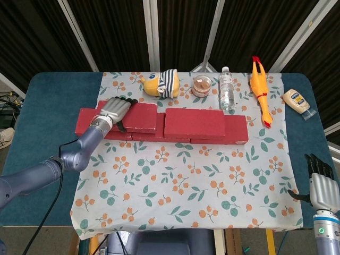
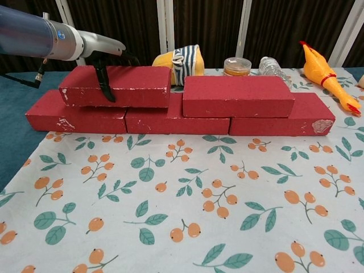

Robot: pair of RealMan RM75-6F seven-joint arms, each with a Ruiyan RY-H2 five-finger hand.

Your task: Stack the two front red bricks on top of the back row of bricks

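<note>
A row of red bricks [image 1: 234, 130] [image 2: 176, 120] lies across the back of the floral cloth. One red brick [image 1: 194, 123] [image 2: 236, 95] rests on top of that row, right of centre. My left hand [image 1: 114, 110] [image 2: 102, 57] grips a second red brick [image 1: 137, 117] [image 2: 133, 85] from above, thumb down its front face. This brick is just above the row's left part, its right end close to the stacked brick. My right hand [image 1: 320, 185] hangs empty at the table's front right edge, fingers apart.
Behind the bricks stand a yellow striped plush toy [image 1: 159, 83] [image 2: 177, 62], a small jar [image 1: 201, 85] [image 2: 237, 66], a water bottle [image 1: 226, 87] and a rubber chicken [image 1: 260, 90] [image 2: 325, 77]. A mayonnaise bottle [image 1: 296, 101] lies at the far right. The floral cloth [image 1: 180, 180] covers the front of the table.
</note>
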